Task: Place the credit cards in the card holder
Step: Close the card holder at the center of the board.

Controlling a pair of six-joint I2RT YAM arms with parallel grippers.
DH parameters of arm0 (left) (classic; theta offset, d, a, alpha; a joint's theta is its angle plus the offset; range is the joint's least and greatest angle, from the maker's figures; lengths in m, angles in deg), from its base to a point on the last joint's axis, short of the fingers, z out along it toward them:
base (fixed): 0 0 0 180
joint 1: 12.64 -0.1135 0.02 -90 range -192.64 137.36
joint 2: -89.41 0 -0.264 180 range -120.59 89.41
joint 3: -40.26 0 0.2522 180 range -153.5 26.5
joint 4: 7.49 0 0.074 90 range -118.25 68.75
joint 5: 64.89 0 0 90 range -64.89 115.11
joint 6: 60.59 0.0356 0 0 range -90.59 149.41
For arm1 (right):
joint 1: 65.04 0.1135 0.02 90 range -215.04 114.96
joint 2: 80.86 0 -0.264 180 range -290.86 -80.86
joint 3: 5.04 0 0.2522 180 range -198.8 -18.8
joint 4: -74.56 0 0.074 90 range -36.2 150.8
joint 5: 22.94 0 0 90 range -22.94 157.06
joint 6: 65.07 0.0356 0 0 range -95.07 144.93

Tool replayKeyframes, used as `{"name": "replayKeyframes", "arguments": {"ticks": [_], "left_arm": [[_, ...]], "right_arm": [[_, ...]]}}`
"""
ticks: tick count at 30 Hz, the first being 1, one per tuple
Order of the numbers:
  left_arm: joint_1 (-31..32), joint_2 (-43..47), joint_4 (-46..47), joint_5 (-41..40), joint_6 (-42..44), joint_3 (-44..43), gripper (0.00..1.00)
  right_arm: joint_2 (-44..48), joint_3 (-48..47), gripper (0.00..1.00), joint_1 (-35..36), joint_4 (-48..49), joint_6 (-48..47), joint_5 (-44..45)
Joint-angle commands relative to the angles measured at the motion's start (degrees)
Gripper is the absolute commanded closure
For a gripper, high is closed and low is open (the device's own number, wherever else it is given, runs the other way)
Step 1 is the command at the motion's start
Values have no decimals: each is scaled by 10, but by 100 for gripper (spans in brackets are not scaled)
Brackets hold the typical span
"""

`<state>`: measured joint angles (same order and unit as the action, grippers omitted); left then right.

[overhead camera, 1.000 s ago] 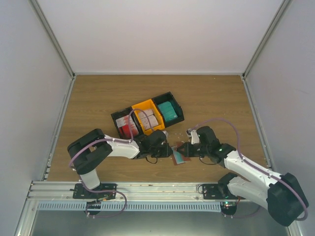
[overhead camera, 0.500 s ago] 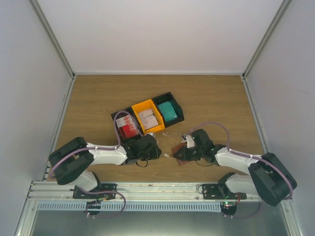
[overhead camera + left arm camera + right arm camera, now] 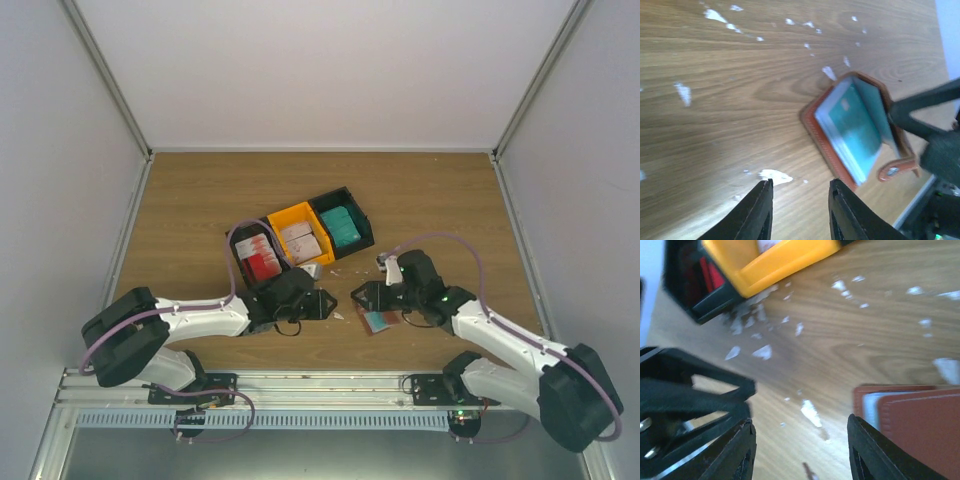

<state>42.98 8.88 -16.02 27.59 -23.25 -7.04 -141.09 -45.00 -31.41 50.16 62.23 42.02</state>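
Note:
The card holder [image 3: 379,321] is a reddish-brown leather wallet lying on the table between the two arms. It gapes part open in the left wrist view [image 3: 860,131], with a teal credit card [image 3: 856,129] and pale card edges inside. My left gripper [image 3: 325,303] is just left of it, open [image 3: 801,187] over bare wood. My right gripper [image 3: 362,293] hovers at its upper left edge, open [image 3: 800,429] with nothing between the fingers; the card holder [image 3: 920,420] lies beside its right finger. More credit cards sit in the bins: red [image 3: 262,264], whitish [image 3: 303,241], teal [image 3: 345,226].
Three joined bins stand behind the grippers: a black one [image 3: 241,247], an orange one [image 3: 285,217] and a black one [image 3: 352,197]. Small white scraps [image 3: 776,176] litter the wood around the card holder. The two grippers are close together, fingertips almost facing.
My right gripper has opened and let go of the card holder, which now lies flat slightly further right. My left gripper has opened a little and shifted nearer the bins.

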Motion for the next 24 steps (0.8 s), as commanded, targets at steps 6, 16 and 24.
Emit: {"name": "replayKeyframes", "arguments": {"ticks": [6,16,24], "left_arm": [[10,-46,65,66,55,-55,60],[11,-82,62,69,41,-73,57],[11,-94,62,78,50,-86,56]], "right_arm": [[42,-19,50,-21,-152,8,229],[72,-4,49,-26,-173,34,230],[120,-39,46,-26,-225,85,299]]}}
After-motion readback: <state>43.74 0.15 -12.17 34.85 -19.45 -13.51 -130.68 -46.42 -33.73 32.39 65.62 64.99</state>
